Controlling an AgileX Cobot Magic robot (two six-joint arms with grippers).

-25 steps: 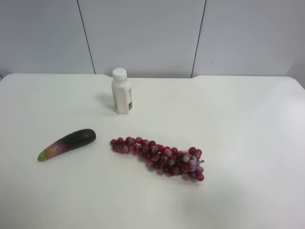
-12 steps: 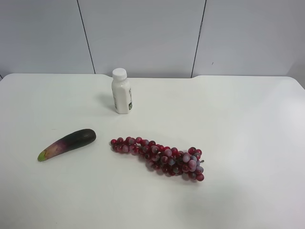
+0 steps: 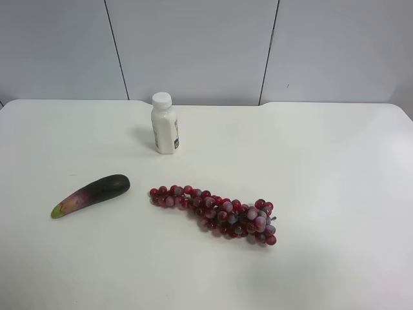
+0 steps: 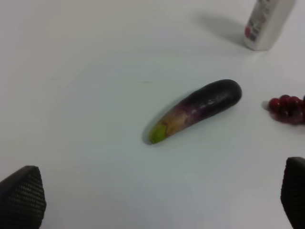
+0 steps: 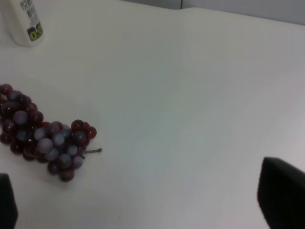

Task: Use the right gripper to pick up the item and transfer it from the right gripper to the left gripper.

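On the white desk (image 3: 335,168), three things can be counted from the exterior high view: one eggplant (image 3: 90,196), one bunch of red grapes (image 3: 216,214) and one white bottle (image 3: 164,123). The eggplant is seen near the view's left edge, well apart from the bottle, which stands upright farther back, with its dark rounded end turned toward the grapes and its yellow-green tip pointed away from them. No arm is seen in that view.

In the left wrist view, the eggplant (image 4: 195,110) is framed between the two finger pads (image 4: 21,195) of the left hand (image 4: 157,198), which are spread wide and hold nothing; the eggplant lies on the desk ahead of them, untouched. In the right wrist view, the two fingers (image 5: 281,198) of the right hand (image 5: 143,202) are likewise set wide apart and empty, with the grapes (image 5: 45,133) lying ahead toward one side.
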